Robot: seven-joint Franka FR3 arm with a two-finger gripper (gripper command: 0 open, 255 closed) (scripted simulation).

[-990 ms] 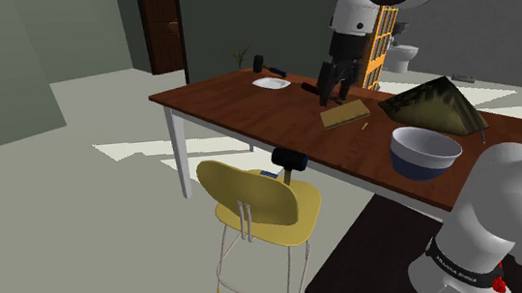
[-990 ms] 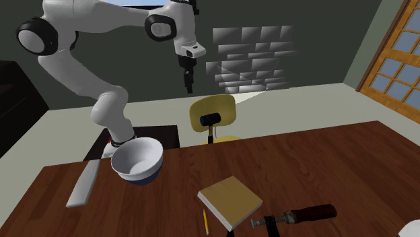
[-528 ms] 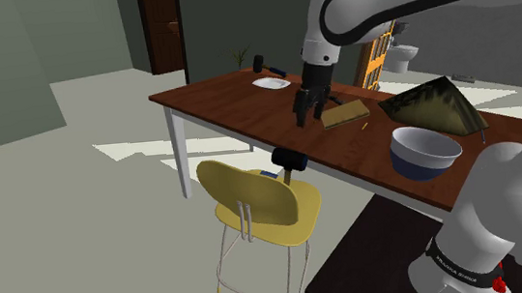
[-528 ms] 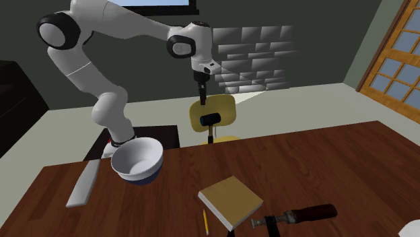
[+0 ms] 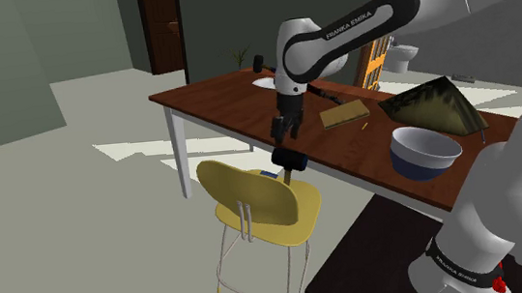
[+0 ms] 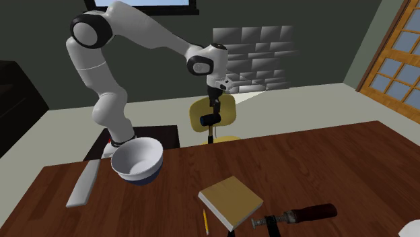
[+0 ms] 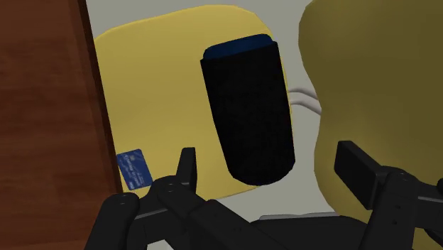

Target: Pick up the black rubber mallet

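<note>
The black mallet stands upright on the yellow chair point(image 5: 259, 204), its cylindrical head point(image 5: 287, 160) up beside the table's edge. My gripper point(image 5: 285, 129) hangs just above that head, off the table's near side. In the second exterior view the gripper point(image 6: 216, 104) is directly over the mallet head point(image 6: 210, 119), in front of the chair back point(image 6: 225, 109). In the wrist view the black head point(image 7: 248, 113) lies ahead of the open gripper point(image 7: 273, 167), between the lines of its two fingers and untouched. The handle is hidden below the head.
The brown table point(image 5: 236, 109) carries a tan book point(image 5: 343, 113), a white and blue bowl point(image 5: 424, 150), a white plate point(image 5: 271, 83) and a dark draped object point(image 5: 435, 104). A dark-handled tool point(image 6: 296, 216) and a pencil point(image 6: 205, 221) lie by the book. A blue card point(image 7: 133, 168) lies on the chair seat.
The arm has swung down from higher up beside the table, bringing the gripper close above the mallet head. The mallet has not moved.
</note>
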